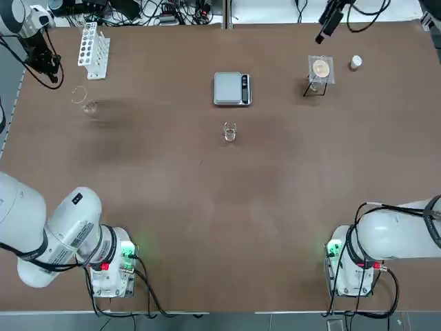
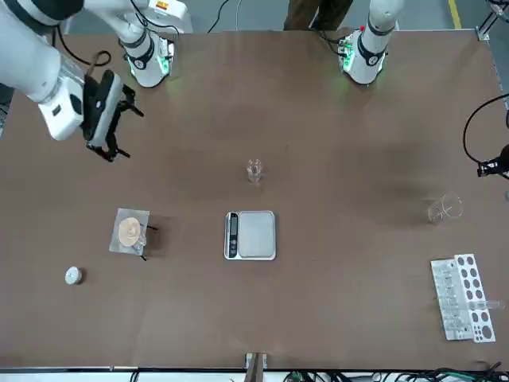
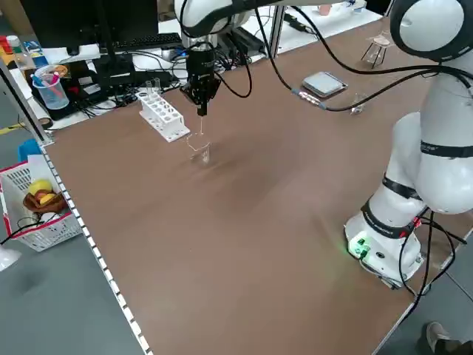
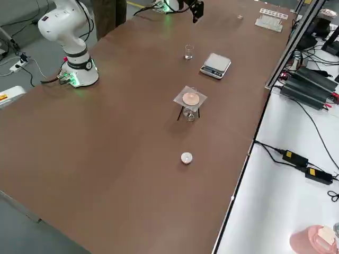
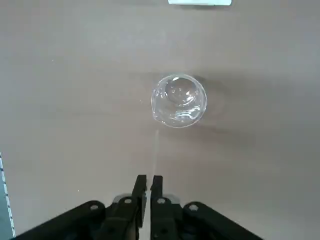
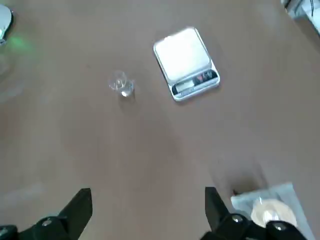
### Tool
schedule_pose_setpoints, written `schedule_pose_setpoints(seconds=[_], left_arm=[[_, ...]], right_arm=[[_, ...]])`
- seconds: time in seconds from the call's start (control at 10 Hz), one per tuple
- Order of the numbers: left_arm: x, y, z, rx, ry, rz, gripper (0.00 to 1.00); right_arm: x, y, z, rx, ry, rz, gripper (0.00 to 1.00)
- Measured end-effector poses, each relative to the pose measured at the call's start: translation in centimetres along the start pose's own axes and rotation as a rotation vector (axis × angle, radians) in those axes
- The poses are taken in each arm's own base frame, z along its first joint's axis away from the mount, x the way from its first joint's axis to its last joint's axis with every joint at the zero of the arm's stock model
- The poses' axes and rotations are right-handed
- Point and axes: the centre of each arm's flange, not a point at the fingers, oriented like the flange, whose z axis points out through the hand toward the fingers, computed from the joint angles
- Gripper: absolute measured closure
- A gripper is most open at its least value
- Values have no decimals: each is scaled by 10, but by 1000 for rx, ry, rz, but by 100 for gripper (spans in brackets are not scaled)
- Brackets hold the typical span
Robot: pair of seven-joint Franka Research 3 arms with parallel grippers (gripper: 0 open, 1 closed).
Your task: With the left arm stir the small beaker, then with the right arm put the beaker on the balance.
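Since the two arm bases sit at the near edge, start there: nothing of the task lies close to them, only bare desk (image 1: 220,227). Mid-desk stands the small beaker (image 1: 229,132), upright, alone, touched by neither arm. Just beyond it, apart from it, is the balance (image 1: 232,89), plate empty. Farther out on the left, the left pincer (image 5: 148,177) hangs over a wider glass (image 1: 83,102) near the tube rack (image 1: 93,48), fingers pinched narrow on a thin rod (image 5: 156,150) whose tip points toward that glass; well away from the small beaker. Far right, the right pincer (image 6: 147,192) is raised with jaws spread wide, holding nothing, near a little stand with a round disc (image 1: 320,69) and a white cap (image 1: 355,63). Handling guess: the beaker is tiny clear glass, so light, stiff, slick and breakable, easy to tip with a rod or a finger. Best hold is likely across the side wall around mid-height, fingers either side, gentle squeeze, kept upright. Whether it holds liquid I can't tell.
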Motion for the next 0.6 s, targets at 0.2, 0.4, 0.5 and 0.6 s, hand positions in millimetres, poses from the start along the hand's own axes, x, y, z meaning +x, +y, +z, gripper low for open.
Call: schedule_pose_setpoints(seconds=[0.2,0.4,0.5,0.6], left_arm=[[2,1,-4,2,10,3,93],[5,6,-6,2,22,11,93],[8,8,-4,-2,33,16,93],[11,9,-1,-6,39,19,93]], right_arm=[[12,-2,44,-15,89,-37,0],[20,-10,92,-25,204,-54,0],[22,-18,116,-33,262,-59,0],[26,-28,137,-41,309,-66,0]])
